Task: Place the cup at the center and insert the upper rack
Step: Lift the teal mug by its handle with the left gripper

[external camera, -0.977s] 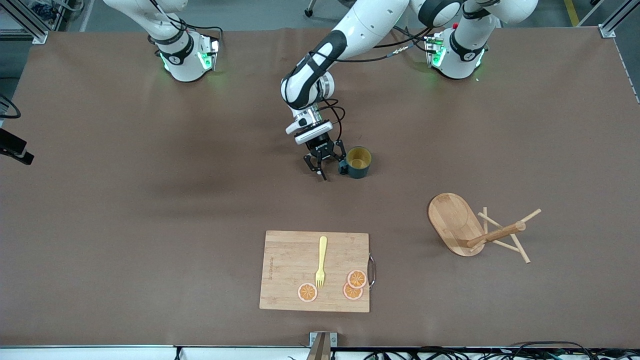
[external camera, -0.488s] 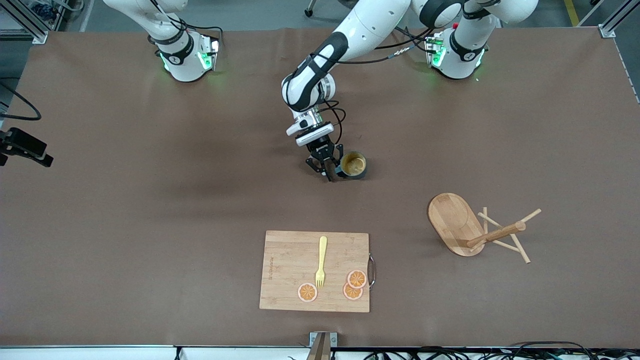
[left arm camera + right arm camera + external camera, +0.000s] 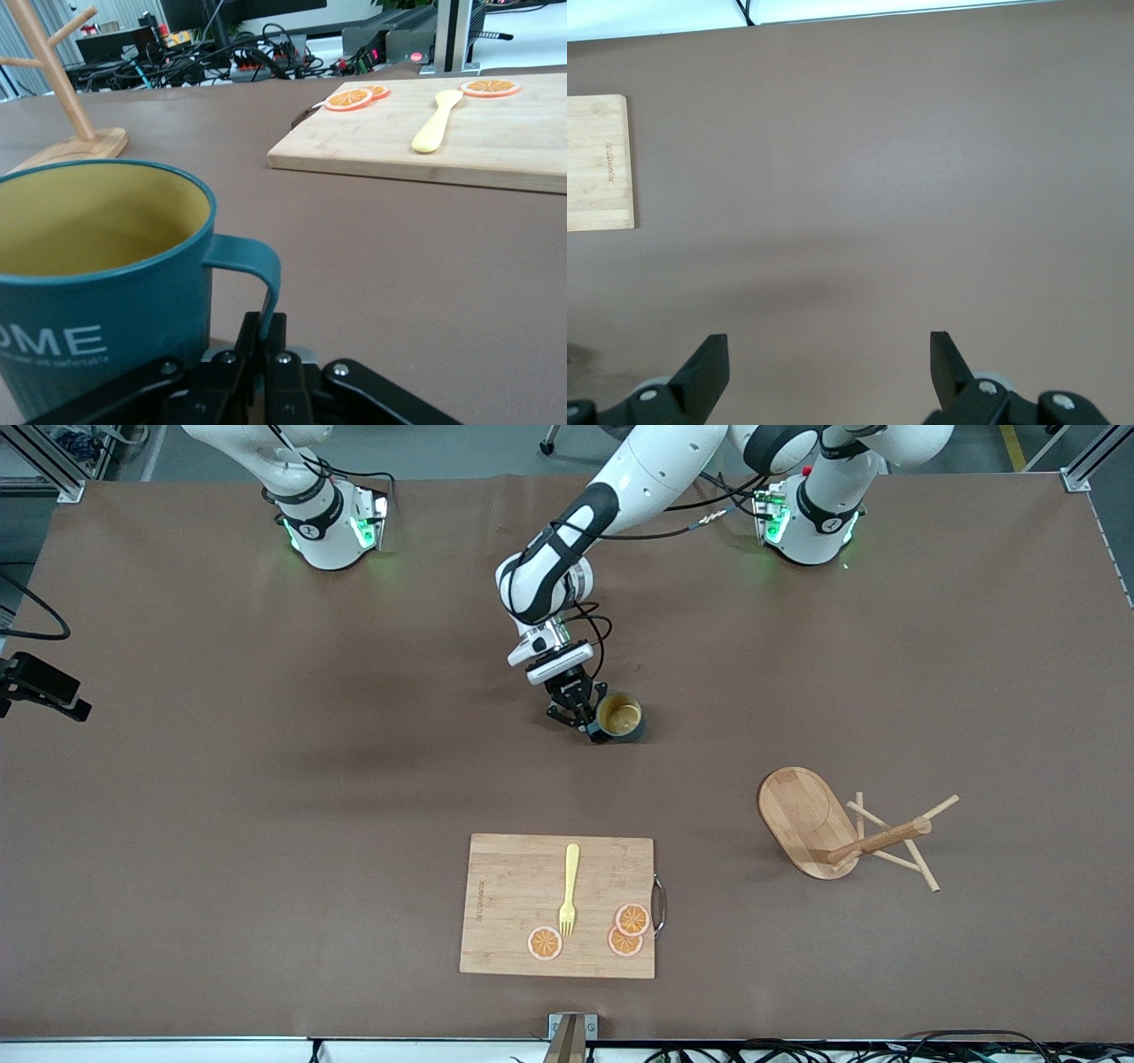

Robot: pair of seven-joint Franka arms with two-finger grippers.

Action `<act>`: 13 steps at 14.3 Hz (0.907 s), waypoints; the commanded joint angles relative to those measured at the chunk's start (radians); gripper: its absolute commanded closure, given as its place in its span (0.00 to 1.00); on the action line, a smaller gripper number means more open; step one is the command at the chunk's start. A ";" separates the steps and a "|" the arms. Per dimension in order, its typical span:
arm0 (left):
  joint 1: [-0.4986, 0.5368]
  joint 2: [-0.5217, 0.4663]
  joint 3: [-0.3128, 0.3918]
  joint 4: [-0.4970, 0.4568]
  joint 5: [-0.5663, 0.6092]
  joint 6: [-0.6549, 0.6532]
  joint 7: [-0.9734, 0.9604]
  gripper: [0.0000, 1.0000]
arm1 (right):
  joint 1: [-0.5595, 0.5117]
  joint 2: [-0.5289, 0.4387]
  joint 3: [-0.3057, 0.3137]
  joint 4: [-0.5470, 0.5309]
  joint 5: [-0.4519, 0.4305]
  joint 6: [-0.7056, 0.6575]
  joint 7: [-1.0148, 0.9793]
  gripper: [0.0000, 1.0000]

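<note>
Dark teal cup [image 3: 97, 319]: smooth, faintly glossy wall, matt mustard-yellow inside.
Light bamboo mug tree [image 3: 842, 833]: pale wood, fine grain, satin finish.
Rectangular bamboo cutting board [image 3: 514, 903]: matt wood with visible grain, metal wire handle.
Yellow fork [image 3: 569, 889]: smooth plastic look.
Orange slices [image 3: 625, 930]: glossy, plastic look.
Brown surface [image 3: 266, 797]: matt, cloth-like covering.
Left claw [image 3: 263, 332]: black matt plastic look, metal screws.

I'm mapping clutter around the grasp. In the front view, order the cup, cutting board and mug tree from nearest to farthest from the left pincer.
1. Cup: handle in the shut left pincer.
2. Cutting board: nearer the camera.
3. Mug tree: upright, toward the left arm's end.
</note>
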 commanded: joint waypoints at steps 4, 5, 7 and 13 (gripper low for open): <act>0.034 -0.115 -0.016 -0.008 -0.148 0.031 0.027 1.00 | 0.031 -0.048 -0.010 -0.060 -0.048 0.005 0.001 0.00; 0.043 -0.138 -0.016 -0.008 -0.194 0.043 0.046 1.00 | 0.031 -0.060 -0.010 -0.080 -0.048 0.009 0.003 0.00; 0.065 -0.194 -0.016 -0.008 -0.300 0.064 0.102 1.00 | 0.031 -0.089 -0.009 -0.120 -0.048 0.017 0.004 0.00; 0.171 -0.358 -0.015 0.006 -0.584 0.091 0.300 1.00 | 0.045 -0.111 -0.009 -0.150 -0.048 0.015 0.004 0.00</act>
